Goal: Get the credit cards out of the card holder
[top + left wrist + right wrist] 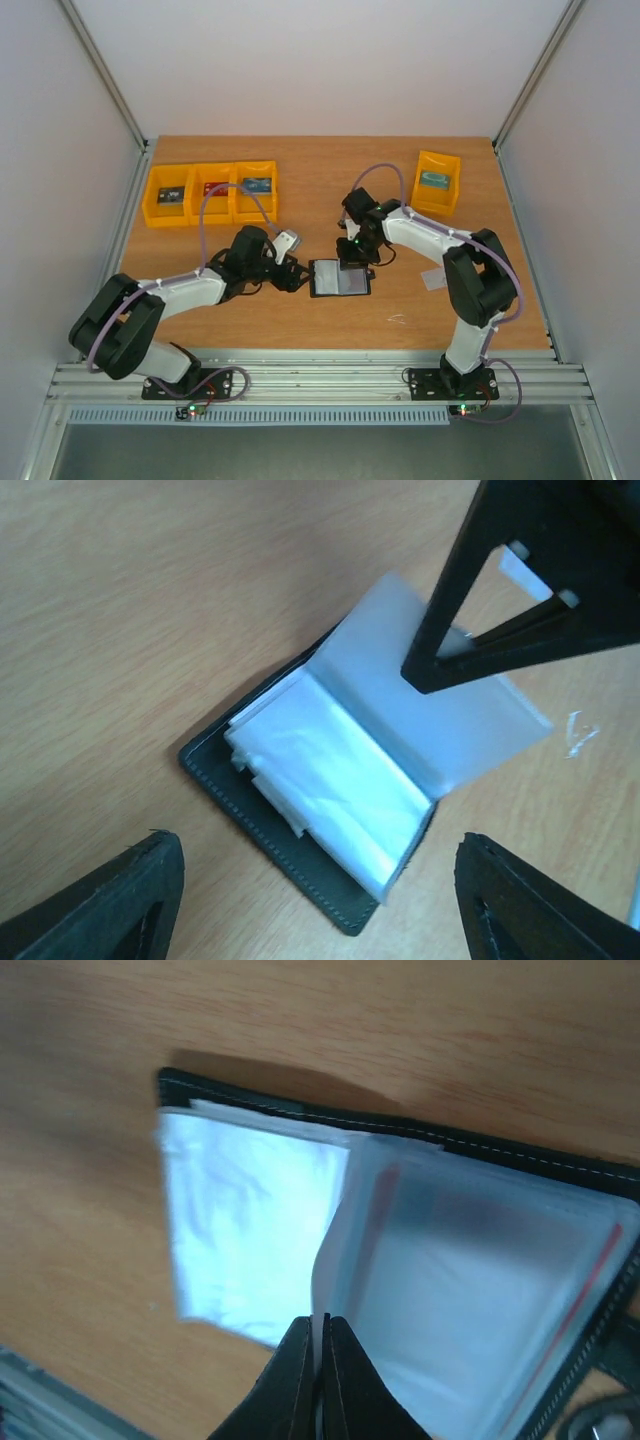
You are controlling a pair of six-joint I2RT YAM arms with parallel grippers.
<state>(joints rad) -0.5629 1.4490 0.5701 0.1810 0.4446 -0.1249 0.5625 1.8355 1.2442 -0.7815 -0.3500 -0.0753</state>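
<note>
With our right gripper [318, 1355] we are pinching a frosted sleeve [470, 1260] of the open card holder [340, 280] – fingers pressed together on it – while our left gripper [315, 890] is hovering spread wide just beside it.

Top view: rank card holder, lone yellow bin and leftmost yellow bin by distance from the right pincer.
1. card holder, centre, its sleeve pinched by the right pincer.
2. lone yellow bin, far right.
3. leftmost yellow bin, far left.
</note>
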